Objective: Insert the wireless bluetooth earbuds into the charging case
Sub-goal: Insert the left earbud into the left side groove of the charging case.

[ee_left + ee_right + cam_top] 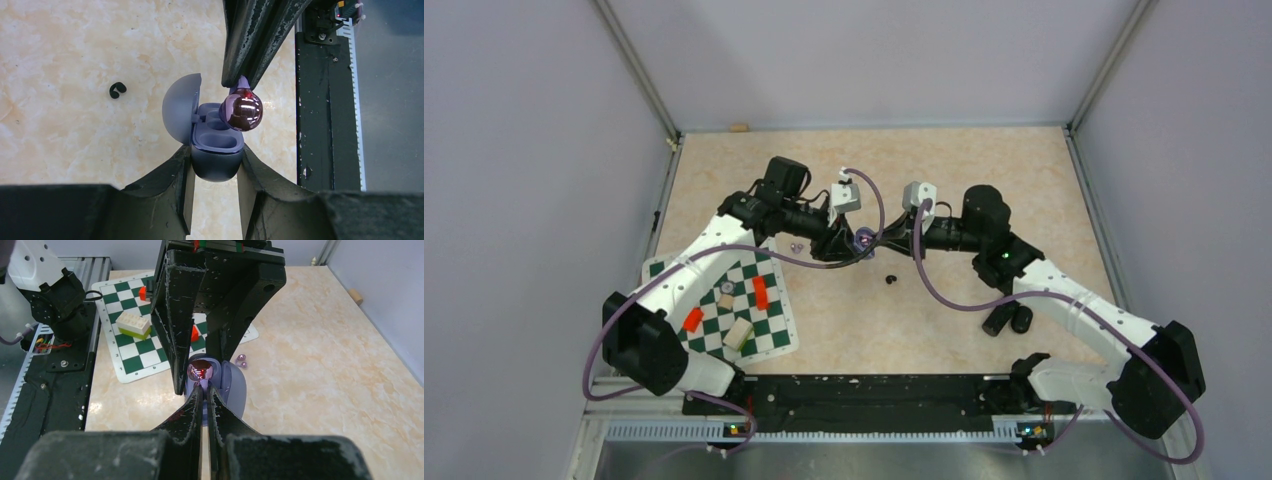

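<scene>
My left gripper (215,156) is shut on the lower body of the charging case (216,169), a bluish-grey oval with its lid (181,107) swung open to the left. My right gripper (204,389) is shut on the stem of an earbud (241,111), whose shiny purple bulb hangs just over the case's wells. In the right wrist view that earbud (200,371) sits between the left gripper's fingers (175,340). From above, both grippers meet mid-table around the case (861,238). A second earbud (242,360) lies loose on the table beside the case.
A green-and-white checkered mat (774,335) lies at the left with red blocks (761,292) and a pale brick (738,334) on it. A small black C-shaped piece (117,90) lies near the case. Black cylinders (1007,320) rest at the right. A black rail (864,395) runs along the near edge.
</scene>
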`<move>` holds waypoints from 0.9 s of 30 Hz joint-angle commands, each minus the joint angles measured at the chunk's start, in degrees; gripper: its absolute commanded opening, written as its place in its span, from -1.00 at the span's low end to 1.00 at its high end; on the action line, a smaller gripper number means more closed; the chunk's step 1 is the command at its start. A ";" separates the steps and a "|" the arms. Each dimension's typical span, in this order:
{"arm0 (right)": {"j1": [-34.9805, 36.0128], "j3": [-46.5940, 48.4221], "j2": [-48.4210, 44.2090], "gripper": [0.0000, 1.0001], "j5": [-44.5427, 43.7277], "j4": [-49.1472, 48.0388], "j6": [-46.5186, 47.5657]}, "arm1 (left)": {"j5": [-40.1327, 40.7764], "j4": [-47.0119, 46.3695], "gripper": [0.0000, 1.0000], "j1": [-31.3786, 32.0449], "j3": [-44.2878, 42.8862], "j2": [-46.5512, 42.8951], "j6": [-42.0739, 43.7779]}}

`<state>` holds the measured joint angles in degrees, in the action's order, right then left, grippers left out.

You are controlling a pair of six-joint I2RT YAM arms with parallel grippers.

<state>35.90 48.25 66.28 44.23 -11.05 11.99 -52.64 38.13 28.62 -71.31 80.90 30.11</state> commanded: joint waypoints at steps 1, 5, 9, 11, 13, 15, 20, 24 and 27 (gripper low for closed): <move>1.01 -0.06 0.65 -1.00 -0.25 -1.27 0.91 | -1.27 -0.83 -1.00 0.29 -1.20 -0.47 0.01; 1.18 -0.09 0.62 -1.00 -0.28 -1.08 1.19 | -1.23 -0.86 -1.00 0.23 -1.31 -0.48 -0.05; 1.28 -0.09 0.80 -1.00 -0.60 -1.02 1.45 | -1.22 -0.91 -1.00 0.24 -1.34 -0.56 -0.11; 1.28 -0.13 0.87 -1.00 -0.60 -0.99 1.54 | -1.23 -0.86 -1.00 0.21 -1.35 -0.56 -0.18; 1.36 -0.09 0.91 -1.00 -0.64 -0.91 1.62 | -1.23 -0.89 -1.00 0.23 -1.29 -0.58 -0.15; 1.37 -0.14 0.97 -1.00 -0.81 -0.83 1.72 | -1.15 -0.86 -1.00 0.27 -1.23 -0.65 -0.15; 1.51 -0.09 1.07 -1.00 -0.84 -0.65 2.02 | -1.15 -0.86 -1.00 0.23 -1.25 -0.58 -0.18; 1.54 -0.09 1.22 -1.00 -0.86 -0.51 2.14 | -1.10 -0.82 -1.00 0.21 -1.32 -0.65 -0.18; 1.67 -0.09 1.43 -1.00 -0.83 -0.31 2.39 | -1.15 -0.86 -1.00 0.25 -1.37 -0.62 -0.14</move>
<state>36.49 48.25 66.94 43.16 -10.66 13.50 -52.62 38.13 28.62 -71.33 80.90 30.09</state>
